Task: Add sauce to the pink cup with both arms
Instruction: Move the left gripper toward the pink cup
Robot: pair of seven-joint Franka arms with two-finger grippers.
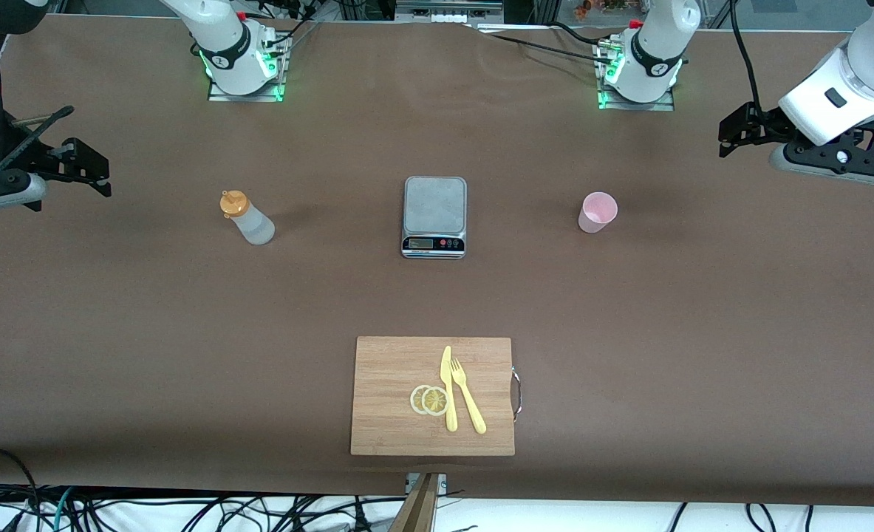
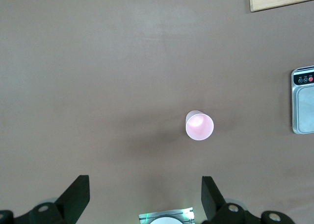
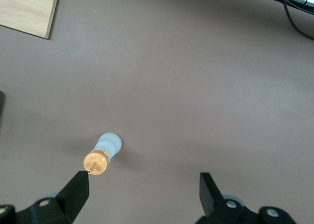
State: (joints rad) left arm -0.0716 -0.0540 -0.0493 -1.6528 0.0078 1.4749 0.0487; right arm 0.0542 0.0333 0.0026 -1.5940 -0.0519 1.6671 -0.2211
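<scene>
Right gripper (image 1: pixel 89 174) hangs wide open and empty over the table's right-arm end, sauce bottle (image 1: pixel 247 218) standing on the table (image 1: pixel 111 332) near it. Scale (image 1: pixel 434 216) sits mid-table, cutting board (image 1: pixel 432 395) nearer the camera. Pink cup (image 1: pixel 597 212) stands upright toward the left arm's end; left gripper (image 1: pixel 732 137) wide open, empty, over that end.

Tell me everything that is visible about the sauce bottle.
The sauce bottle is small, of translucent whitish plastic, with an orange nozzle cap. It stands upright on the brown table, toward the right arm's end, well apart from the grey scale. Only the table touches it. How full it is cannot be judged.
</scene>
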